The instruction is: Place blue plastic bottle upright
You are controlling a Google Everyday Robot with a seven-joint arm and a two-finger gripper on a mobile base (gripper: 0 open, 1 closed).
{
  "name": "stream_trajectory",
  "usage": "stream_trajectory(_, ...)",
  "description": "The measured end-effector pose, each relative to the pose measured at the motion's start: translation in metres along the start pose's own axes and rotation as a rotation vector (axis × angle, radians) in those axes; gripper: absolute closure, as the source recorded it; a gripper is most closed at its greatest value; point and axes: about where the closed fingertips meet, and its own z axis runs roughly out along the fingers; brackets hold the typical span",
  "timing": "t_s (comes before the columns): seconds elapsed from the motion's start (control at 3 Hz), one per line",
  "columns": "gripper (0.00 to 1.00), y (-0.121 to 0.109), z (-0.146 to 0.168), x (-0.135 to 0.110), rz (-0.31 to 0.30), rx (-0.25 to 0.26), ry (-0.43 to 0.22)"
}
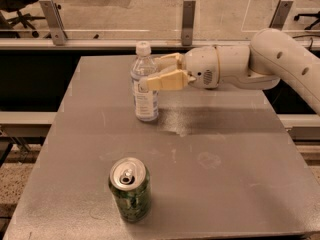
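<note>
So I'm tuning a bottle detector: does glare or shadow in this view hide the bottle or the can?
Camera view: warm, dim light; the arm shades a band of the table beside the blue plastic bottle, which the gripper is releasing at its upper half; a pale sheen lies by the bottle's base; the green can has only a small glint on its lid; neither is hidden.
</note>
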Motion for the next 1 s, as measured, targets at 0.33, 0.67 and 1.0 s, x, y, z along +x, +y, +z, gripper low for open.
stream_trajectory(0.33, 0.05, 0.0017, 0.0015, 0.0038, -0.012, 0.007, -0.006)
stream_trajectory(0.67, 0.0, 0.0023, 0.003, 0.0033, -0.013, 0.004, -0.006)
stream_trajectory(1.0, 0.0, 0.0023, 0.0031, 0.0033, -0.013, 0.003, -0.006)
